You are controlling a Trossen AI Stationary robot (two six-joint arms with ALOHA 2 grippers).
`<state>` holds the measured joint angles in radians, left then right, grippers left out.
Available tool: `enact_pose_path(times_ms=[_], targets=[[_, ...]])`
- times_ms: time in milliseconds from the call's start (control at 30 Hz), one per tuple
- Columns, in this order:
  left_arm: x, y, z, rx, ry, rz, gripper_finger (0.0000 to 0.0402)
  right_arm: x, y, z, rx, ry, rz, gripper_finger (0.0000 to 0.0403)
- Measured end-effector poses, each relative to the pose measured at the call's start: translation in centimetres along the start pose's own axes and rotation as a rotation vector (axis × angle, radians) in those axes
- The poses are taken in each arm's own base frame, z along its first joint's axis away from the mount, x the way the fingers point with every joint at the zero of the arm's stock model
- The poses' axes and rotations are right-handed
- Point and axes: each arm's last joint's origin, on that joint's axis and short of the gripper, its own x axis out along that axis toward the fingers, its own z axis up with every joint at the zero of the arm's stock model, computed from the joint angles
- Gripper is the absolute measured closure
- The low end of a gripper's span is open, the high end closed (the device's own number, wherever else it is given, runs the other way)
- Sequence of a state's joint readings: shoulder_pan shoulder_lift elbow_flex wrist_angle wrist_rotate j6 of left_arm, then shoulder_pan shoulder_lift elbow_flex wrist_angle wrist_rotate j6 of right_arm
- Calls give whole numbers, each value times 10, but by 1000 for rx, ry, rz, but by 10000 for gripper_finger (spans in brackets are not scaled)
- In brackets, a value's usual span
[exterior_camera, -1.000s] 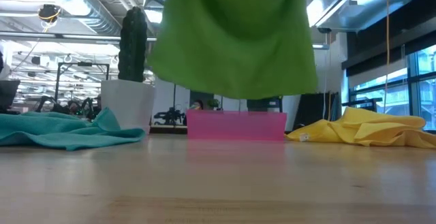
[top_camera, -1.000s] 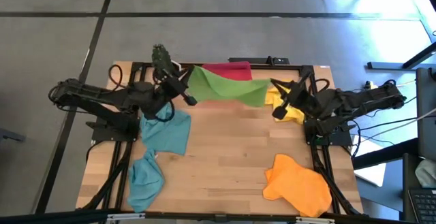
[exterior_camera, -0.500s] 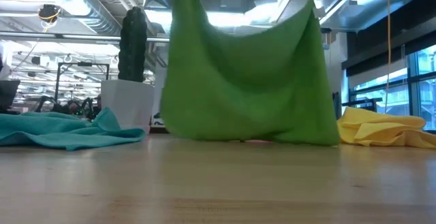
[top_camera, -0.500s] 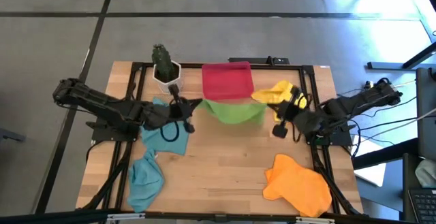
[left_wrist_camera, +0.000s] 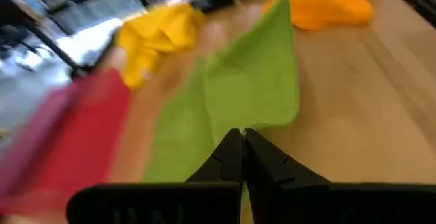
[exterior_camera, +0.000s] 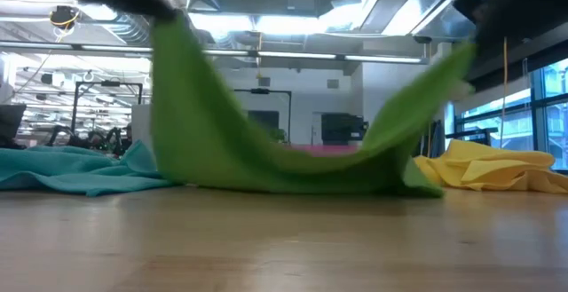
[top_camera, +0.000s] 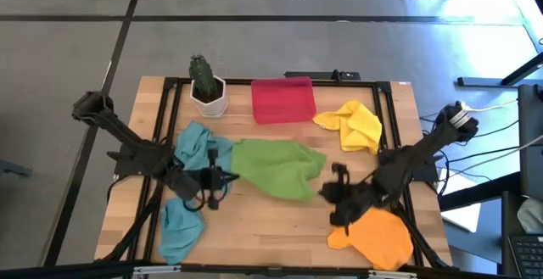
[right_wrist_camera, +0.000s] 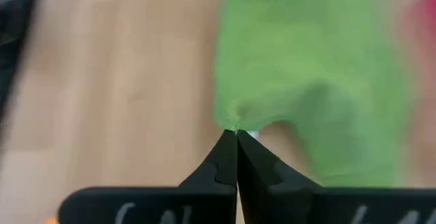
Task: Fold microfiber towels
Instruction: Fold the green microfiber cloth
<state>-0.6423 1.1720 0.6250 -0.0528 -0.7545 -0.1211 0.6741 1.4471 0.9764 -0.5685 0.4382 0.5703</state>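
The lime green towel (top_camera: 273, 169) sags between my two grippers, its middle lying on the table's centre (exterior_camera: 293, 175). My left gripper (top_camera: 227, 177) is shut on the towel's near left corner. My right gripper (top_camera: 326, 192) is shut on its near right corner. Both corners are raised above the table in the low view. Two teal towels (top_camera: 200, 147) (top_camera: 180, 225) lie crumpled at the left. The yellow towel (top_camera: 352, 126) lies at the far right and the orange towel (top_camera: 375, 235) at the near right. My left gripper pinches the green towel's corner (left_wrist_camera: 238, 124) between its two shut fingers, coming level from the table's left. The corner is raised (exterior_camera: 169, 35) and the cloth slopes down from it to the table. My right gripper pinches the towel's other near corner (right_wrist_camera: 235, 124) between its two shut fingers, coming from the table's right. The corner is held up (exterior_camera: 448, 66) and the cloth runs down from it, fairly taut, to the part on the table.
A red tray (top_camera: 282, 99) stands at the far middle, with a cactus in a white pot (top_camera: 206, 84) to its left. Bare wood shows along the near middle of the table (top_camera: 271, 228).
Both grippers have come toward the table's near edge and down, carrying the green towel away from above the red tray. The towel, hanging clear a second ago, now has its lower part laid on the table's middle while its held corners stay raised.
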Motion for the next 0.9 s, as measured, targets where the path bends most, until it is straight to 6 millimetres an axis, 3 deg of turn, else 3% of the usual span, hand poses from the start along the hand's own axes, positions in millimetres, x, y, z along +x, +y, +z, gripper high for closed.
enact_pose_path(times_ms=[200, 367, 533, 733, 900], targets=[[-1, -28, -23, -29, 53, -91, 402, 10, 39, -8, 1, 39, 279, 403], [-1, -44, -18, -29, -9, -223, 402, 0, 51, -9, 15, 31, 374, 403], [-2, -47, -15, -27, -39, -262, 402, -4, 57, -15, 60, 79, 416, 403], [4, -32, -25, 61, 21, 30, 402, 0, 41, -25, 76, 84, 133, 403], [23, -13, -33, -11, 117, 30, 402, 8, 27, -47, 133, 155, -13, 403]])
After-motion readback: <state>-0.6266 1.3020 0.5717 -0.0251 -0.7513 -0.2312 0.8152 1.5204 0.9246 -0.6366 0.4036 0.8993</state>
